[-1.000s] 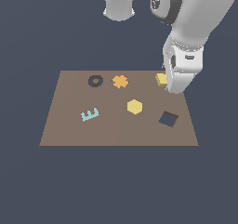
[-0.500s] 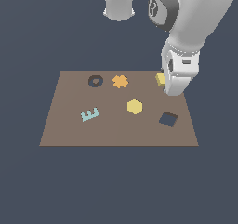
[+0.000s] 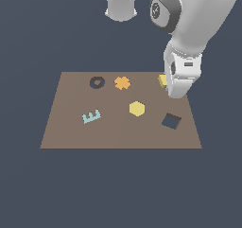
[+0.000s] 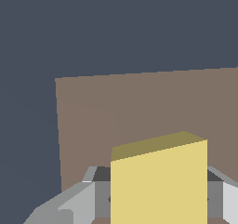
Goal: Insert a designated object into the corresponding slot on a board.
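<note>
Over the board's (image 3: 71, 127) far corner, arm upright, yellow block (image 4: 159, 186) between its jaws.

The gripper (image 3: 171, 91) hides most of the yellow block (image 3: 162, 80) in the exterior view; its fingertips cannot be made out there. In the wrist view the block and both fingers (image 4: 76, 204) run off the edge.

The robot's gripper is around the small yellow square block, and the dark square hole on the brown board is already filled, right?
Not quite. The dark square hole on the brown board is empty in the exterior view. The gripper is around the small yellow square block.
</note>
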Action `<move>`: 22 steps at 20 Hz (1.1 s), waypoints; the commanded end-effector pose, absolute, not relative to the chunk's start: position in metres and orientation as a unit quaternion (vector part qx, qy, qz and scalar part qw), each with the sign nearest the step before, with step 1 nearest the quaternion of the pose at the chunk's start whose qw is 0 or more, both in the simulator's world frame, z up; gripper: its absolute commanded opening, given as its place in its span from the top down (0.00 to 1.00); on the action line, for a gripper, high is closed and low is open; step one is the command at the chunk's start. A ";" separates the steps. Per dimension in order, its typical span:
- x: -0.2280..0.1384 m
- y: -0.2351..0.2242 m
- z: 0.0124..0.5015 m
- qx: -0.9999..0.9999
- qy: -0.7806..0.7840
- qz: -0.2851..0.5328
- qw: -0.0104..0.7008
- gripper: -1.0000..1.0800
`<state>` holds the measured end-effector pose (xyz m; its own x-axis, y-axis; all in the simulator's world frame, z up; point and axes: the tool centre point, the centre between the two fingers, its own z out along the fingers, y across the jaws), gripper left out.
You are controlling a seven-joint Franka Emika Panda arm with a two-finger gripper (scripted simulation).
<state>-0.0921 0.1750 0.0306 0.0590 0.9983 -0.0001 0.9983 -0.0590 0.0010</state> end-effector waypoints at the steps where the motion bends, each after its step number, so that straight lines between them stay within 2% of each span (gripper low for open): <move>1: -0.093 0.175 0.030 0.728 0.686 0.000 0.000 1.00; 22: -0.076 0.165 0.034 0.687 0.727 0.000 0.000 1.00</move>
<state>-0.0797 0.1673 0.0339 -0.0343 0.9994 -0.0002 0.9994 0.0343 -0.0006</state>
